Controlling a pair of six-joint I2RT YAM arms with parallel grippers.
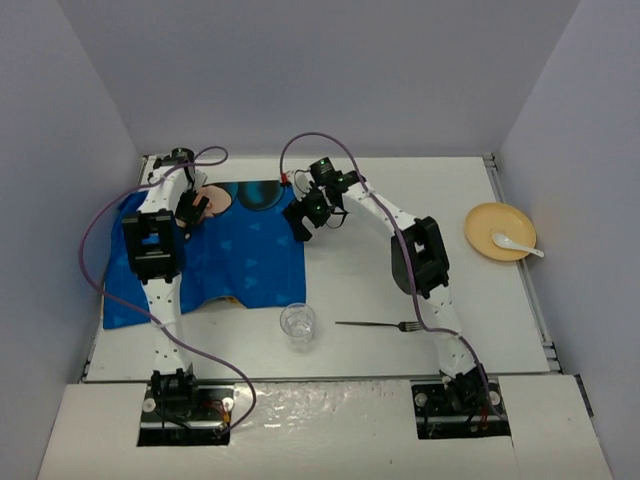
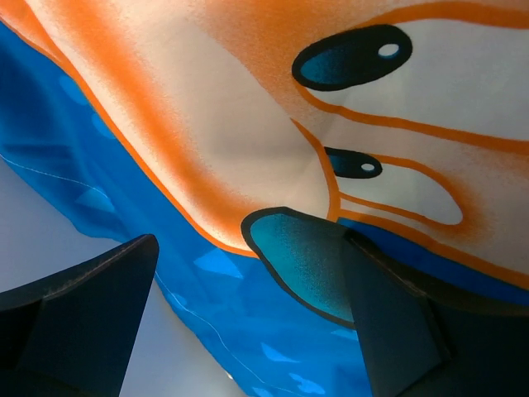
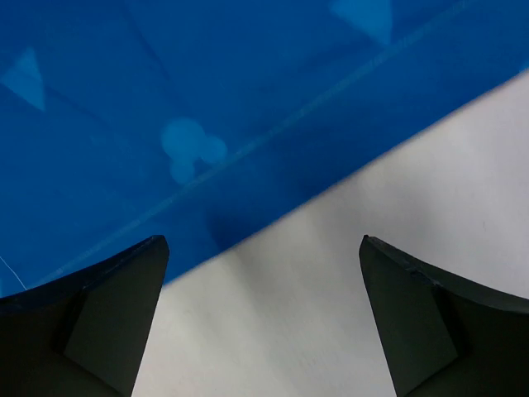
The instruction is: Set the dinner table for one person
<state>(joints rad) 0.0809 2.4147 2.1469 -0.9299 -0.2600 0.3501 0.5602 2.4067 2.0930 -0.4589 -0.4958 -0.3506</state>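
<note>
The white dinner table point(image 1: 400, 280) carries a blue cartoon-mouse placemat point(image 1: 250, 255) on its left half. My left gripper point(image 1: 192, 210) hangs over the mat's far left part, open and empty; in the left wrist view point(image 2: 252, 240) the mouse face on the placemat point(image 2: 207, 124) fills the frame. My right gripper point(image 1: 305, 220) is open and empty at the mat's right edge; the right wrist view point(image 3: 263, 241) shows the placemat point(image 3: 165, 124) edge running across bare table point(image 3: 331, 289). A clear glass point(image 1: 298, 325), a fork point(image 1: 380, 325) and a yellow plate point(image 1: 500, 230) with a white spoon point(image 1: 515, 241) lie apart.
The glass stands near the front, just below the mat's right corner. The fork lies right of it, by the right arm's base link. The plate sits at the table's right edge. Grey walls enclose the table on three sides.
</note>
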